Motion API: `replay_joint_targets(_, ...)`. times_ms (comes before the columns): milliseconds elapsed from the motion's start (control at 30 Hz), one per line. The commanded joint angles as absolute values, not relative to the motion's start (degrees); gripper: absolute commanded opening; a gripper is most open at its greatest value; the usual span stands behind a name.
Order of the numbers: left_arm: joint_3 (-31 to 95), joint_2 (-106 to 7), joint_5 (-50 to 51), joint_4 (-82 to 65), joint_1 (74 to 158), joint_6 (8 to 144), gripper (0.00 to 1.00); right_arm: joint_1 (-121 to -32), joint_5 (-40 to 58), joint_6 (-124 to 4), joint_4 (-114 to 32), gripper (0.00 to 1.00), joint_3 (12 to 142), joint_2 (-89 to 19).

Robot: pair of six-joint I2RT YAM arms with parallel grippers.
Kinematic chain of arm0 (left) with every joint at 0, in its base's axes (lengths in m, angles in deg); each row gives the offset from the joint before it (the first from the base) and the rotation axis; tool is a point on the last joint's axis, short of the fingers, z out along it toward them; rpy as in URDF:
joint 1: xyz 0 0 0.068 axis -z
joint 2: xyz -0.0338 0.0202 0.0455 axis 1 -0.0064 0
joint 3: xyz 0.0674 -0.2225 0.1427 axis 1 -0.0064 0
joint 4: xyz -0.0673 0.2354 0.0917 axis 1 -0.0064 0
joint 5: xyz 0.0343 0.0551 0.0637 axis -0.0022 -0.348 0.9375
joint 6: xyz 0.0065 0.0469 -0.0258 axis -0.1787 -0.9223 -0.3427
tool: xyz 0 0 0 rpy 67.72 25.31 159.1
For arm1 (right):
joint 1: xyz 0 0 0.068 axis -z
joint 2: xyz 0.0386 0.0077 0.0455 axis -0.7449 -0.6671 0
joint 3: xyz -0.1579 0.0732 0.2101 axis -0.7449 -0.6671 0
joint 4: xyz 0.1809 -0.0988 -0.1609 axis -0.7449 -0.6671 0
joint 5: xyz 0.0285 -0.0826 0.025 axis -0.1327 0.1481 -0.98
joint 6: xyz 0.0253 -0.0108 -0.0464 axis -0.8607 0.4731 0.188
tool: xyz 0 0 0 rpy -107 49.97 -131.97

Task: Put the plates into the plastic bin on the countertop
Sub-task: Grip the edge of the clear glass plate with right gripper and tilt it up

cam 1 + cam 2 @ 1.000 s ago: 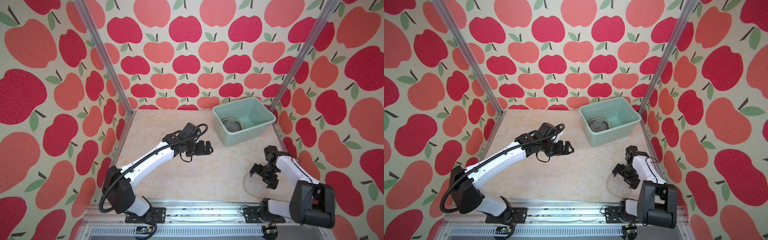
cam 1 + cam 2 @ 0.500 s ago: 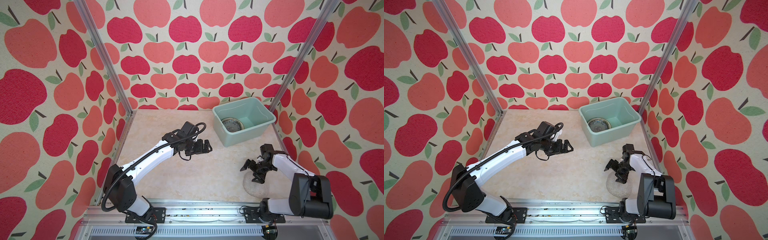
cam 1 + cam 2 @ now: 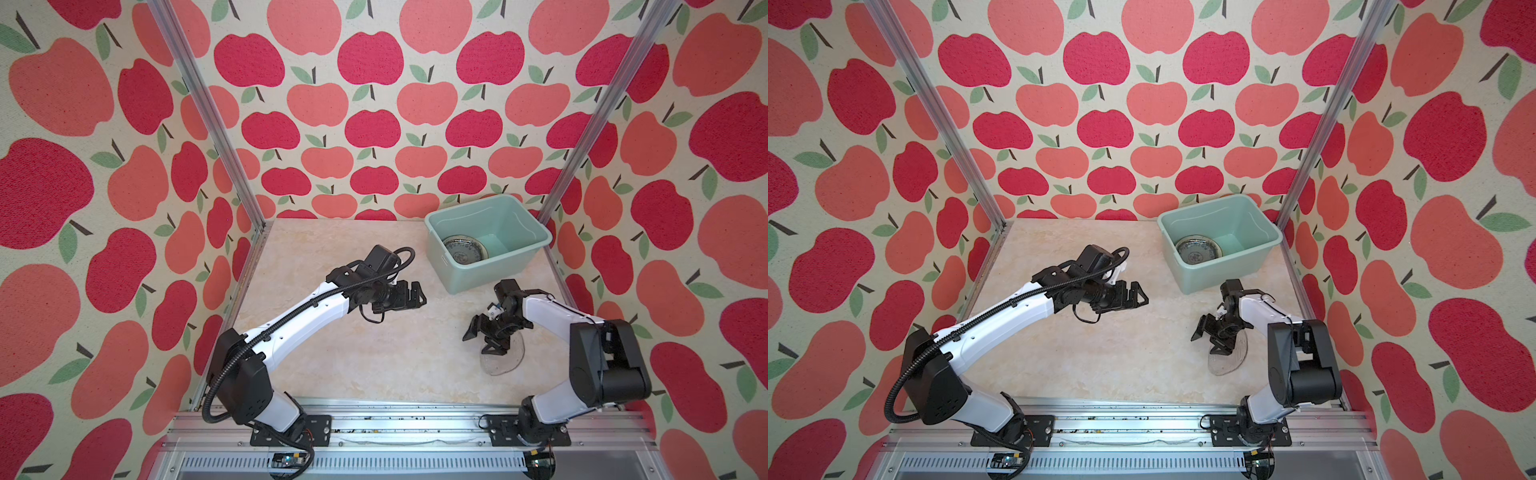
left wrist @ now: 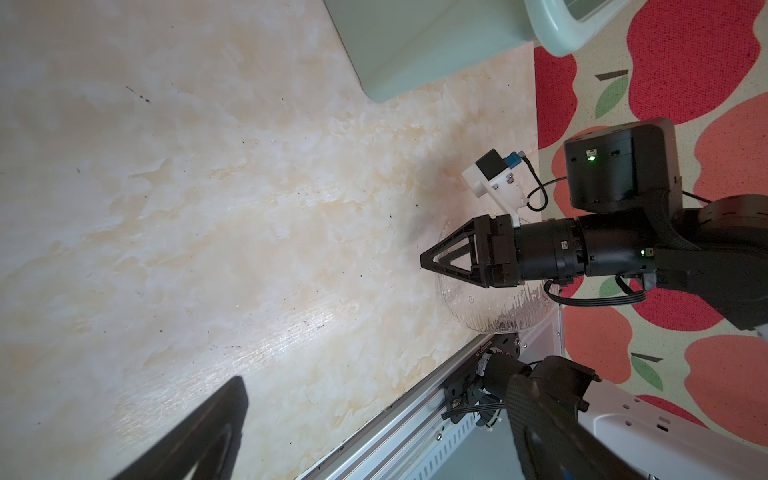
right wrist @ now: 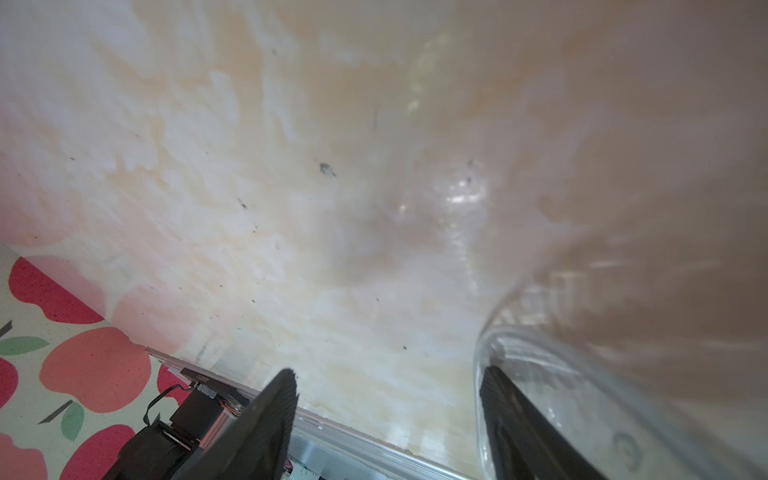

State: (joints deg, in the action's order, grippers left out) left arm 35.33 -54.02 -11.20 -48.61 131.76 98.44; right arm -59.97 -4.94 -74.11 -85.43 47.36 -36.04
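The bin (image 3: 490,274) already holds a patterned plate (image 3: 463,251). Left claw (image 3: 417,296) hangs wide apart left of it. Right claw (image 3: 481,344) has slid to the rim of the clear glass plate (image 3: 505,363) on the surface (image 3: 374,353) just in front of the bin, jaws narrowing, still apart. Last pickup, probably.

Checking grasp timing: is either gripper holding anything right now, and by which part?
Nothing held yet: the right gripper straddles the clear glass plate at its rim, jaws apart; the left gripper is open, empty.
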Motion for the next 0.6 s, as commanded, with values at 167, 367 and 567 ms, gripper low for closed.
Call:
replay_joint_targets(167,34.0,-51.8,-9.4,-49.8,131.9,98.9,0.99,-63.8,-6.0,-72.1,-82.2,0.73,52.3,-40.8)
replay_joint_targets(367,34.1,-51.3,-8.9,-50.0,131.9,99.1,0.99,-65.8,-10.3,-70.1,-80.5,0.73,56.7,-43.9)
replay_joint_targets(567,34.7,-51.4,-8.4,-50.2,132.0,99.2,0.99,-66.6,-9.7,-68.8,-81.9,0.73,58.7,-44.3)
